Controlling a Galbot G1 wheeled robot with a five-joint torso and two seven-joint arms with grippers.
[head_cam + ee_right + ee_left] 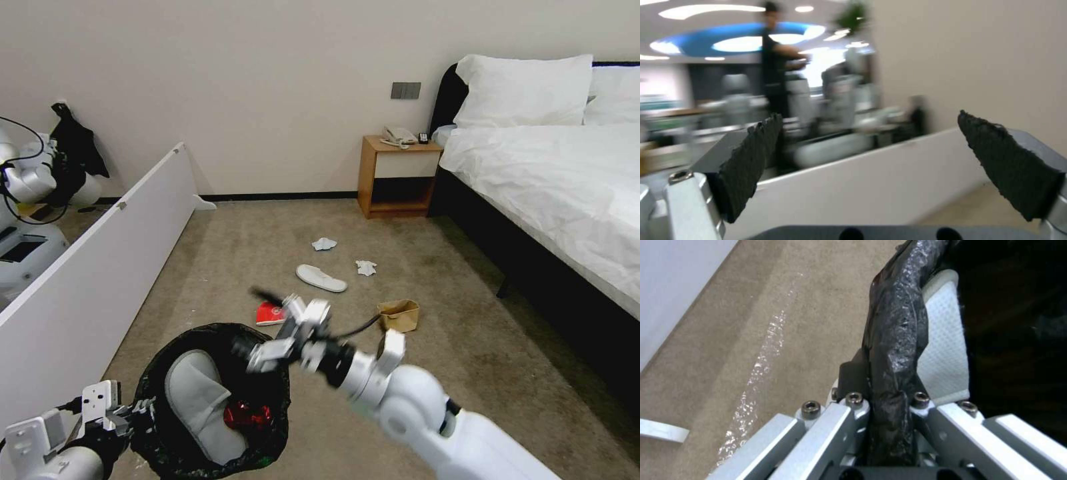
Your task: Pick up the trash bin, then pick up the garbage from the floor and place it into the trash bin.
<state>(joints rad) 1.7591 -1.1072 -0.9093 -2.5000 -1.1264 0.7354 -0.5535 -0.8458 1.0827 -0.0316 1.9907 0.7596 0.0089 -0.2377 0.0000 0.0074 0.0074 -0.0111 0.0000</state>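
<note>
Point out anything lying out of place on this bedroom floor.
Litter is strewn across the carpet: a lone white slipper, two crumpled tissues, a red packet and a brown paper bag. The other slipper is already in the trash bin, held by the left gripper.

Beige carpet (253,227), plain cream wall (267,80), wooden nightstand (397,177) beside white-sheeted bed (560,180), white partition (100,267) at left

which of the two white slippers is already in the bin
The slipper lying inside the trash bin, beside something red. The other slipper lies on the floor.
</note>
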